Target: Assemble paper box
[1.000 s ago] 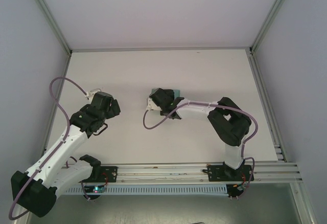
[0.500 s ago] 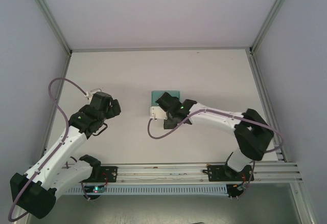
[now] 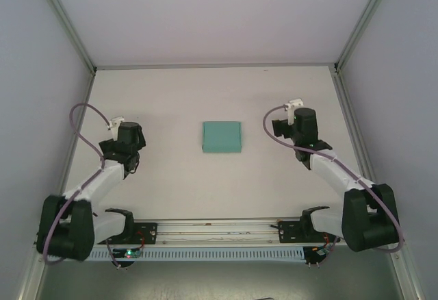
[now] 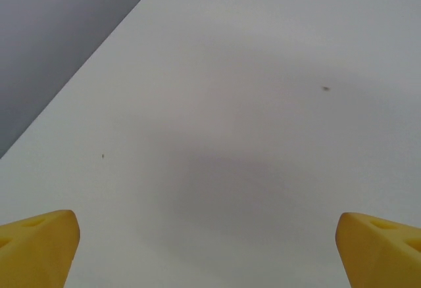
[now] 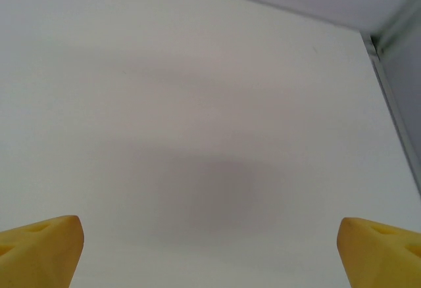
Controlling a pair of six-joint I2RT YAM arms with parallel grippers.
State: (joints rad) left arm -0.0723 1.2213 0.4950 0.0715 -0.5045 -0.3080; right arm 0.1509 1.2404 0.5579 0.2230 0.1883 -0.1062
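Currently on the table (image 3: pixel 171 94): the paper box (image 3: pixel 222 138), lying by itself near the middle of the white surface.
Box, look: teal-green card, squarish from above, one plain flat face turned up, its edges nearly square with the table's sides. Its height cannot be judged from overhead.
Box, relations: it sits between the two arms and well apart from both, with bare table all round it.
Left side: the left gripper (image 3: pixel 127 135) is over the left part of the table, about level with the box and aimed toward the far wall.
Left wrist view: the jaws are spread wide. One yellow fingertip (image 4: pixel 36 245) is in the lower left corner and its twin (image 4: pixel 381 248) in the lower right, with only white table between them, so nothing is held.
Right side: the right gripper (image 3: pixel 299 122) is over the right part of the table, a little farther back than the box.
Right wrist view: these jaws are also parted wide. The yellow fingertips (image 5: pixel 39 245) sit at the two lower corners with bare table between them, gripping nothing.
Cables: a purple cable (image 3: pixel 76 118) loops out from the left arm, and another (image 3: pixel 274 118) curls beside the right wrist.
Near edge: both bases are bolted to a metal rail (image 3: pixel 219 226).
Marks: a small dark speck (image 4: pixel 324 89) lies on the table ahead of the left fingers.
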